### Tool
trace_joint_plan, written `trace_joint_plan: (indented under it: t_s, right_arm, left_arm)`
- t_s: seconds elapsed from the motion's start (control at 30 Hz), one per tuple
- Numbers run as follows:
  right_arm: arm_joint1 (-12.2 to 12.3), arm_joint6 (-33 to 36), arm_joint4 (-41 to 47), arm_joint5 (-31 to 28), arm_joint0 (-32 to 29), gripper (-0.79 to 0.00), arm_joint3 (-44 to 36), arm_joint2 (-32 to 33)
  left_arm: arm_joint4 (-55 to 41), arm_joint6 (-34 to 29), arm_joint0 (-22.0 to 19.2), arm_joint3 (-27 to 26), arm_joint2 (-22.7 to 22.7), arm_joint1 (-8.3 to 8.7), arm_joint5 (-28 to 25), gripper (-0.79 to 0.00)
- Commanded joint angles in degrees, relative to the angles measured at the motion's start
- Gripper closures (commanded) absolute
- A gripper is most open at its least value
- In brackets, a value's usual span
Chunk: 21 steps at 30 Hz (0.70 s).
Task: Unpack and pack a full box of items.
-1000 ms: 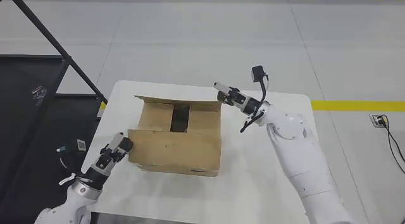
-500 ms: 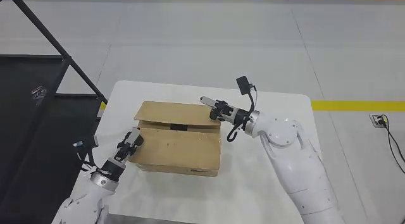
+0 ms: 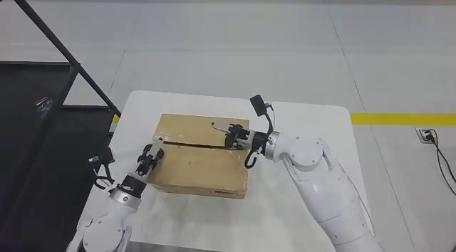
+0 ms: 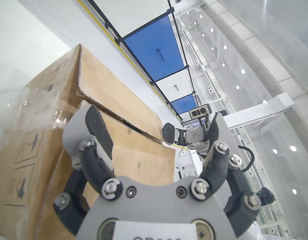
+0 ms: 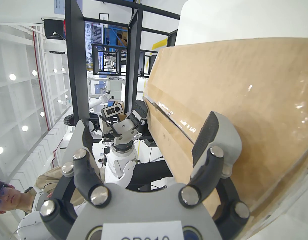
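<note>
Cardboard box (image 3: 199, 161): sits in the middle of the white table (image 3: 306, 202), top flaps folded down with a narrow seam between them.
Left gripper (image 3: 149, 158): at the box's left end by the near flap, jaws released and spread, holding nothing.
Right gripper (image 3: 226, 132): low over the far flap beside the seam, jaws spread wide, empty.
</note>
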Motion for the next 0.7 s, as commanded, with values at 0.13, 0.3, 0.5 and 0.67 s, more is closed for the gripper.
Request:
trace_joint_plan:
  t_s: [0.13, 0.3, 0.5, 0.67]
  right_arm:
    - [0.2, 0.2, 0.0, -0.8, -0.7, -0.785, -0.7, -0.7]
    - [0.4, 0.0, 0.0, -0.6, -1.4, -0.785, -0.3, -0.8]
    - [0.7, 0.2, 0.6, -1.9, -1.7, -0.785, 1.4, -0.9]
    - [0.7, 0.2, -0.1, -1.9, -1.5, -0.785, 1.8, -1.1]
  left_arm:
    - [0.4, 1.5, -0.5, 0.8, 0.0, -0.27, 0.1, -0.785]
    - [-3.2, 5.0, -0.6, 0.8, -3.1, -0.43, -0.7, -0.785]
    - [-8.4, 6.7, 0.3, 3.3, -10.3, -0.17, 0.1, -0.785]
    - [-8.2, 5.3, 1.0, 4.9, -12.6, 0.07, 0.5, -0.785]
